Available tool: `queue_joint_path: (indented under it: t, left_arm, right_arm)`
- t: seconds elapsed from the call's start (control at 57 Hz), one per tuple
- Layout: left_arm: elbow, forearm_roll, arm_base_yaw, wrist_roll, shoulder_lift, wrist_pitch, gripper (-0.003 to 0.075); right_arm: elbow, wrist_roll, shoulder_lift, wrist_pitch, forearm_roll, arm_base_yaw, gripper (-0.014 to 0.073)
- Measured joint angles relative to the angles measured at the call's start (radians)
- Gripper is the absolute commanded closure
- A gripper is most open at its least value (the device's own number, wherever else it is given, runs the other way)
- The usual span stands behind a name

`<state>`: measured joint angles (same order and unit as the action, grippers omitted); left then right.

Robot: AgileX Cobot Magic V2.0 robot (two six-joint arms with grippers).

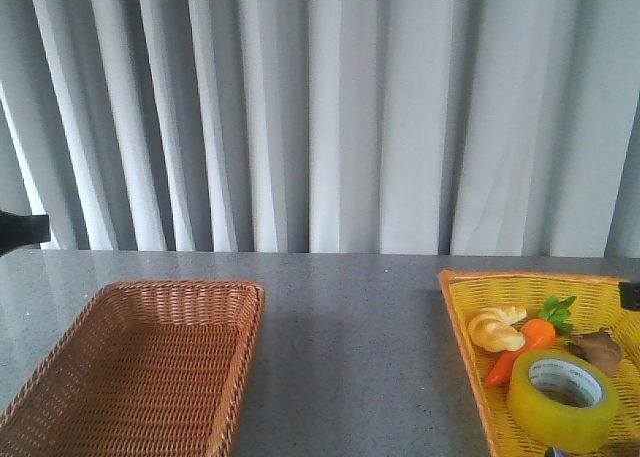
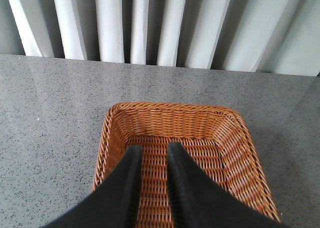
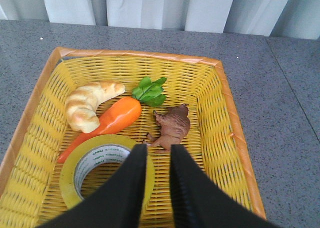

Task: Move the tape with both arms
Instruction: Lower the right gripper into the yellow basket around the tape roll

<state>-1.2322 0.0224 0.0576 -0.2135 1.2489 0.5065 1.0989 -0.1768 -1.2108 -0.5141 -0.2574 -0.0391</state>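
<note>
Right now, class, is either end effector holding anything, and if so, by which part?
Nothing is held. The left end effector hangs over the brown wicker basket; the right end effector hangs over the yellow translucent tape roll, with only an empty narrow gap between its fingers.
</note>
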Motion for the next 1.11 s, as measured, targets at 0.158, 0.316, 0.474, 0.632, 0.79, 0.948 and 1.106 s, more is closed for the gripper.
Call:
queue_joint_path:
  t: [0.158,0.316,0.474,0.632,0.79,0.948,1.106]
  left_arm:
    - [-0.004,-0.001,0.0,0.0,0.018,-0.005,0.0192]
    - [-0.01,-0.003,0.0,0.0,0.039,0.004,0.0116]
    - [-0.01,-0.003,0.0,0.0,0.046,0.005,0.0142]
    - [-0.01,-0.003,0.0,0.0,0.047,0.003,0.0169]
    - [-0.01,-0.015,0.0,-0.001,0.052,-0.003,0.0186]
    - [-0.01,-0.029,0.0,-0.003,0.053,-0.001,0.0186]
    - [-0.01,-0.029,0.0,-0.003,0.053,0.03,0.0186]
  right_arm:
    - [0.0,0.005,0.0,-0.007,0.016,0.0,0.0044]
    - [0.0,0.005,0.0,-0.025,0.016,0.0,-0.009]
    - [0.0,0.005,0.0,-0.032,0.016,0.0,-0.0074]
    - [0.0,0.005,0.0,-0.029,0.023,0.0,-0.0031]
    - [0.004,0.004,-0.015,-0.025,0.056,0.0,0.0025]
    - [0.103,-0.02,-0.147,-0.114,0.105,-0.014,0.0062]
    - [0.269,0.029,-0.329,-0.301,0.113,-0.019,0.0064]
